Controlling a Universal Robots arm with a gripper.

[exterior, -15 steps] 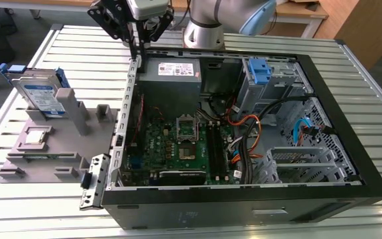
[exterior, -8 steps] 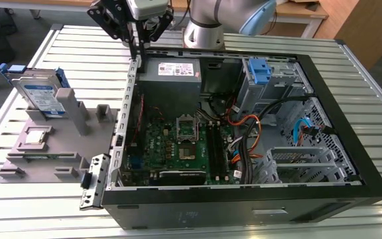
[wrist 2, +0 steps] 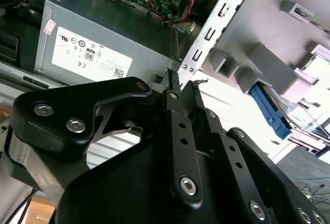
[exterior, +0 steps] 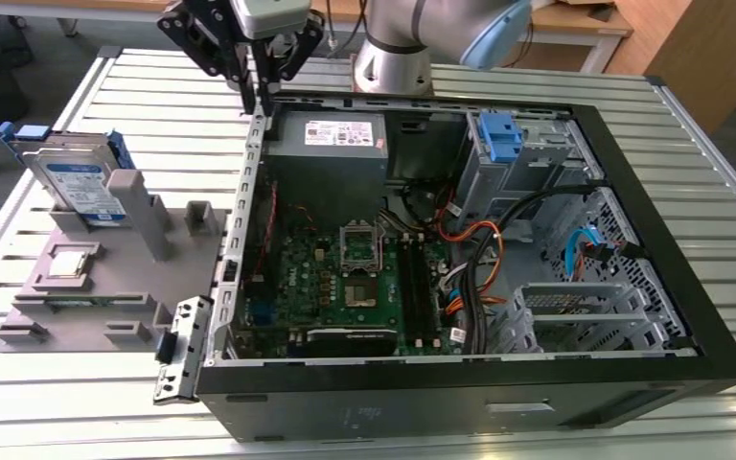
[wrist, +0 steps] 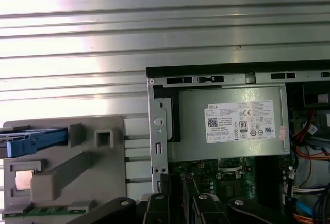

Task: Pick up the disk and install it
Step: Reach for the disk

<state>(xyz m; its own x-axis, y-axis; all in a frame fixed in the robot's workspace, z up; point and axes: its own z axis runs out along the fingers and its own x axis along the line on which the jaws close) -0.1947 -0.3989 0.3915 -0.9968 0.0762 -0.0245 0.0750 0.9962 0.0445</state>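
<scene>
Step 1, the pick-up, isn't started. Your gripper [exterior: 265, 101] is slightly open and empty, over the computer case's [exterior: 471, 388] far corner at the exterior view's left. The disk [exterior: 80, 182] stands on edge in the grey holder [exterior: 150, 225], further left, well apart. My read: you need the jaws spread and lined up over the disk.

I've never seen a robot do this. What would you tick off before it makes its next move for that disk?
1. Disk stands on edge in the grey holder, open from above: ok.
2. End effector carries nothing and hangs over the case's corner by the power supply: ok.
3. Computer case has its side open: ok.
4. Free bay for the disk: cannot tell.
5. Loose cables clear of the drive cages: probably not ok.
</scene>
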